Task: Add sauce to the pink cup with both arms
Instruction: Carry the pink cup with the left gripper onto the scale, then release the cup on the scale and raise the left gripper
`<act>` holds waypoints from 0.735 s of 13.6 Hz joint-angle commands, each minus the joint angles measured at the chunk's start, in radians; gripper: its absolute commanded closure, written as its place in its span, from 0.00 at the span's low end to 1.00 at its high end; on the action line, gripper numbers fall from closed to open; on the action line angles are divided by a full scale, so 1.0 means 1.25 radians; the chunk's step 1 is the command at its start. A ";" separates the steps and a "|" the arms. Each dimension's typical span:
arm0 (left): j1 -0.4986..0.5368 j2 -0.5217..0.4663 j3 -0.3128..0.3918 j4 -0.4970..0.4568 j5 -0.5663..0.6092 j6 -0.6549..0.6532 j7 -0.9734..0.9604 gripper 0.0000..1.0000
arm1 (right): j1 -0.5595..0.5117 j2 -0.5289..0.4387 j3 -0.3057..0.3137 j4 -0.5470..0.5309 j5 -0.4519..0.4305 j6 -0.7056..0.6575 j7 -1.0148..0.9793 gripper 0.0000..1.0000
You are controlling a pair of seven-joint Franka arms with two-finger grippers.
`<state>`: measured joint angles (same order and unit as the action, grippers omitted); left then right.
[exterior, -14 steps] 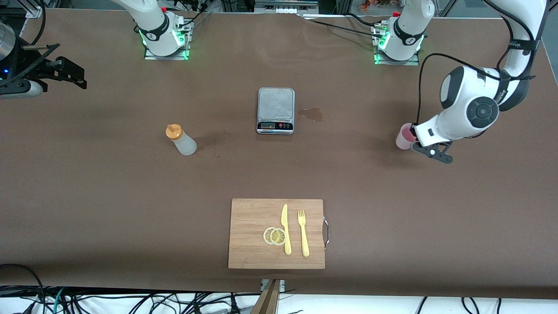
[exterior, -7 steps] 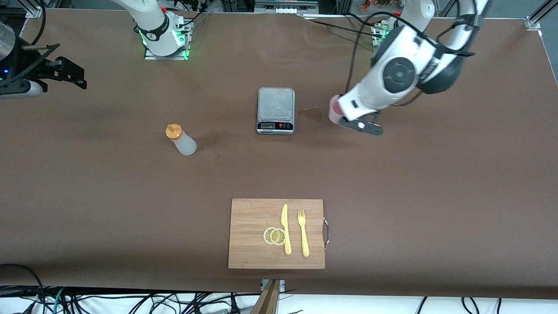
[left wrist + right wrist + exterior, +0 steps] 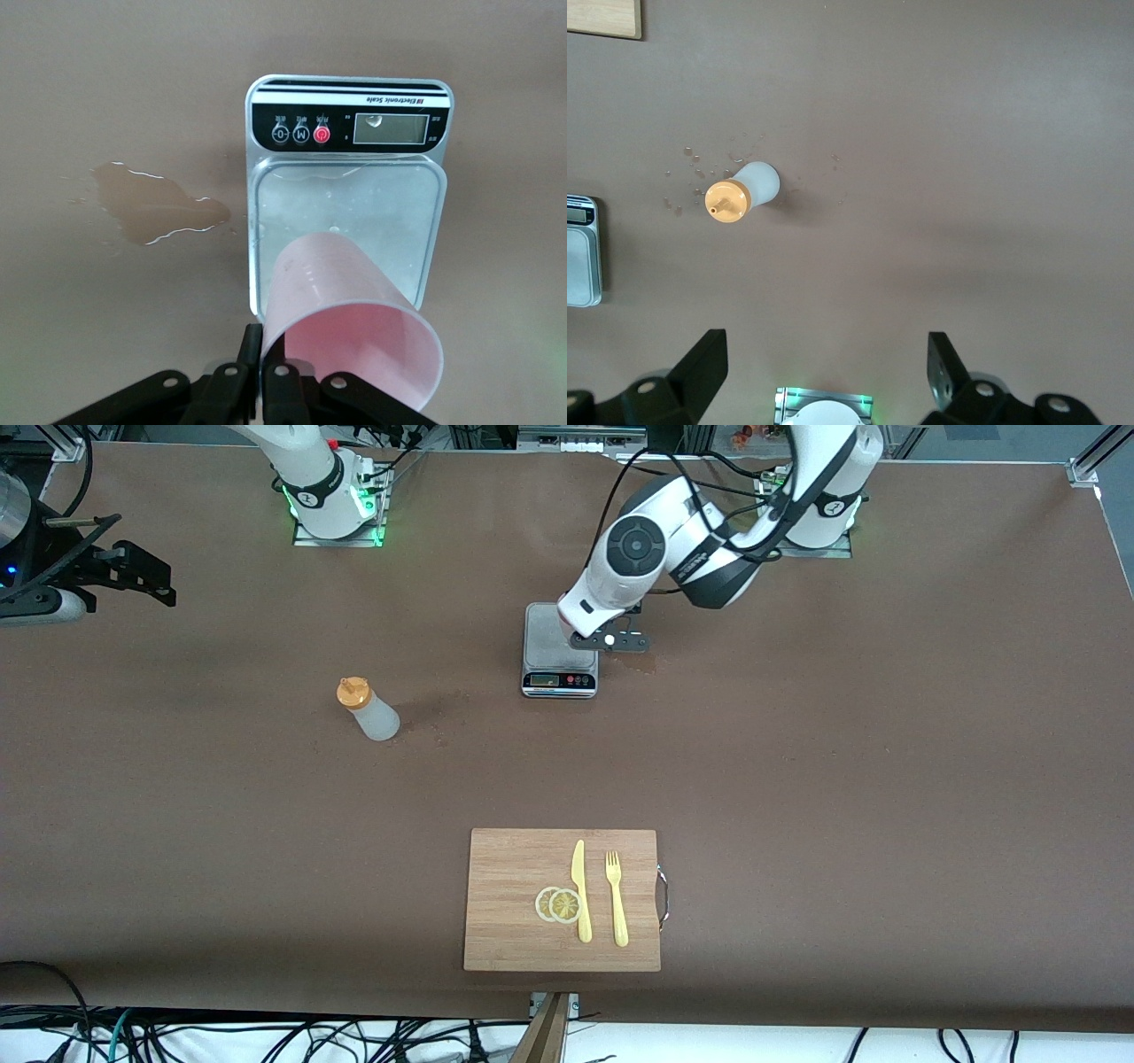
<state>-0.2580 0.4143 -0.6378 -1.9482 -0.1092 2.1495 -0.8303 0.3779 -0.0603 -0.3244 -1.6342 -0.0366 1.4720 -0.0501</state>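
Observation:
My left gripper (image 3: 608,638) is shut on the wall of the pink cup (image 3: 337,292), one finger outside (image 3: 252,341) and one inside the rim. It holds the cup, tilted, just above the grey scale (image 3: 292,190). In the front view the arm's hand hides the cup. The sauce bottle (image 3: 368,710), whitish with an orange cap, stands on the table toward the right arm's end; the right wrist view shows it from above (image 3: 749,188). My right gripper (image 3: 826,341) is open and empty, held high near its base, well away from the bottle.
A brown liquid puddle (image 3: 151,204) lies on the table beside the scale (image 3: 545,638). A wooden cutting board (image 3: 505,868) with a yellow knife (image 3: 580,890), a fork (image 3: 616,899) and lemon slices (image 3: 558,904) lies near the front edge.
My left arm has swung the pink cup from the left arm's end of the table, past the puddle, to over the scale. The bottle and the right gripper have not moved.

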 commanded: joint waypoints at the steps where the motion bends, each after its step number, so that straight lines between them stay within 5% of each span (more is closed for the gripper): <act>1: -0.028 0.060 0.012 0.042 0.025 0.017 -0.040 1.00 | -0.005 0.005 0.003 0.007 -0.006 0.004 0.007 0.00; 2: -0.029 0.086 0.012 0.055 0.032 0.025 -0.058 0.97 | -0.005 0.005 0.003 0.007 -0.008 0.009 0.006 0.00; 3: -0.029 0.088 0.012 0.065 0.043 0.025 -0.076 0.58 | -0.007 0.008 0.003 0.007 -0.008 0.011 0.006 0.00; 4: -0.028 0.087 0.012 0.066 0.063 0.022 -0.077 0.02 | -0.007 0.010 0.003 0.007 -0.008 0.012 0.006 0.00; 7: -0.017 0.055 0.011 0.098 0.070 -0.028 -0.081 0.00 | -0.007 0.010 0.002 0.008 -0.008 0.013 0.006 0.00; 10: 0.034 0.035 0.012 0.275 0.071 -0.297 -0.072 0.00 | -0.009 0.011 0.002 0.010 -0.010 0.012 0.005 0.00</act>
<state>-0.2574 0.4843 -0.6240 -1.7441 -0.0419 1.9760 -0.9124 0.3746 -0.0468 -0.3253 -1.6340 -0.0376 1.4871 -0.0499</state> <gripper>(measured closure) 0.251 0.000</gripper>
